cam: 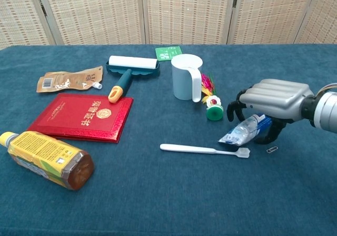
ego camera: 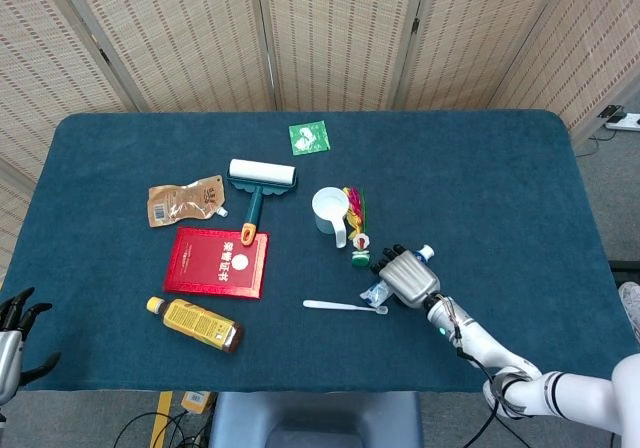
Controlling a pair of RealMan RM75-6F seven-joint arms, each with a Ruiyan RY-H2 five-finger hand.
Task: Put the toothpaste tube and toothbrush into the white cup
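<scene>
The right hand [cam: 274, 105] sits low over the toothpaste tube [cam: 245, 130], palm down, its fingers curled around the tube's upper end while the tube's crimped tail sticks out toward the middle of the desk [cam: 174, 194]. The tube appears to lie on the blue cloth; whether the fingers have actually closed on it cannot be told from either view. In the head view the same hand [ego camera: 405, 274] covers most of the tube [ego camera: 378, 292], with a white cap showing at its far side and the crimped tail by the toothbrush head.

The toothbrush [cam: 204, 150] lies flat just in front of the tube, its head near the tube's tail, its handle pointing away to the left. The white cup [cam: 186, 77] stands upright farther back and to the left of the hand, with nothing showing inside it, its handle facing the hand. A green-capped, colourful item [cam: 211, 101] lies between cup and hand.

The left hand [ego camera: 18, 330] hangs off the desk's near left corner, fingers spread, holding nothing.
</scene>
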